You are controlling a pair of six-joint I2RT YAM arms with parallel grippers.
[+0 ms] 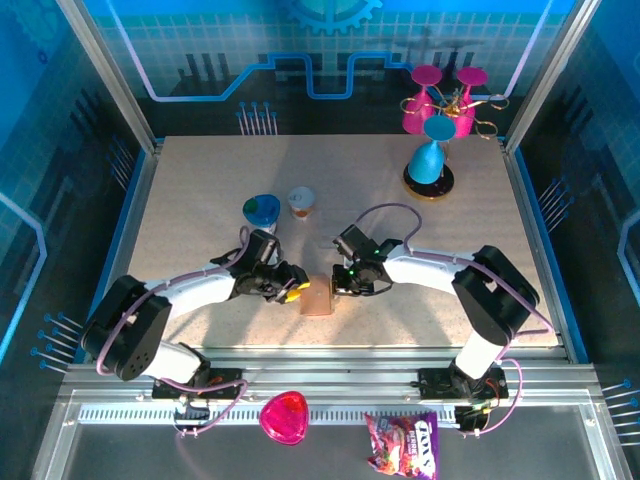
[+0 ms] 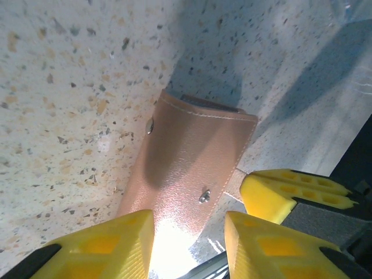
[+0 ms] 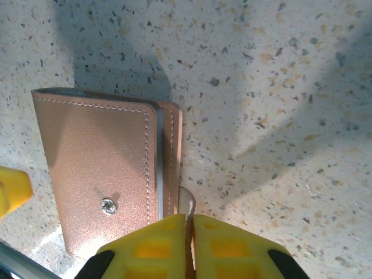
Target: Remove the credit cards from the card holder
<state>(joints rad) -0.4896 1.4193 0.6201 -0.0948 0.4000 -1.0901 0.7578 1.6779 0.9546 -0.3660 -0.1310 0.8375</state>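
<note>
The card holder (image 1: 318, 297) lies closed on the table (image 1: 200, 200), near centre. The right gripper (image 3: 189, 224) is pinched closed on its strap tab (image 3: 186, 200). The left gripper (image 2: 189, 226) stands open, just off its left end

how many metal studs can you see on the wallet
2 in the left wrist view: one stud by the left edge of the wallet, the other lower down, close to the left fingers. More may be hidden underneath.
</note>
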